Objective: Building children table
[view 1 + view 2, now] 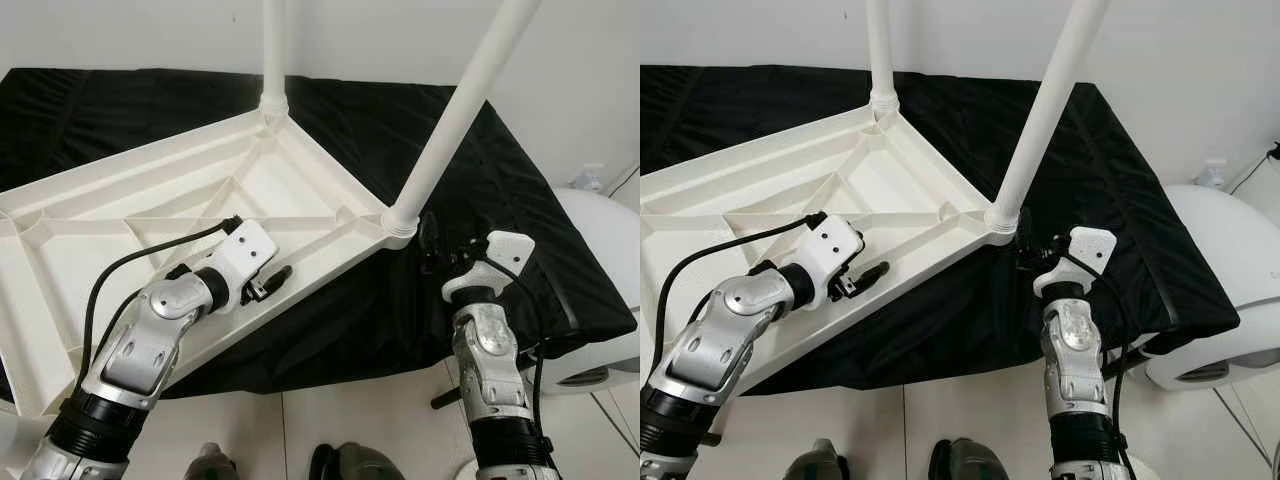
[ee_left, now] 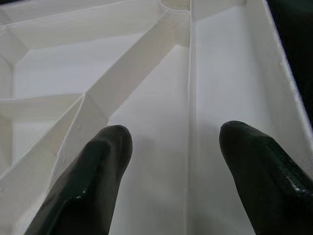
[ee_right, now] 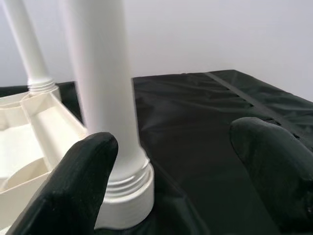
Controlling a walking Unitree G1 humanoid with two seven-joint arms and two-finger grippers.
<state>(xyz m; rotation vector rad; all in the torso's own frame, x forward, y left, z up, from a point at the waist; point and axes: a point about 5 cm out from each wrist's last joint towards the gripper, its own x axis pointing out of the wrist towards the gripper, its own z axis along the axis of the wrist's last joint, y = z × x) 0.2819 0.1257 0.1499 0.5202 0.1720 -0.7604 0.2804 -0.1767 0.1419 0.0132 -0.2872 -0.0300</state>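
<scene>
No text, label, brand, number or sign can be read anywhere in these pictures. The white tabletop [image 1: 150, 210], its legs [image 1: 455, 120] and the black cloth [image 1: 500, 200] bear no lettering that shows.

You're looking at a surface draped in a black cloth [image 1: 470, 190], set against a white wall. Lying directly on it: the upturned white tabletop [image 1: 110, 225], ribbed underside facing up. Two white legs [image 1: 455, 115] stand from its corner sockets. The tabletop's near edge overhangs the cloth toward the pale tiled floor [image 1: 350, 410] below.
</scene>
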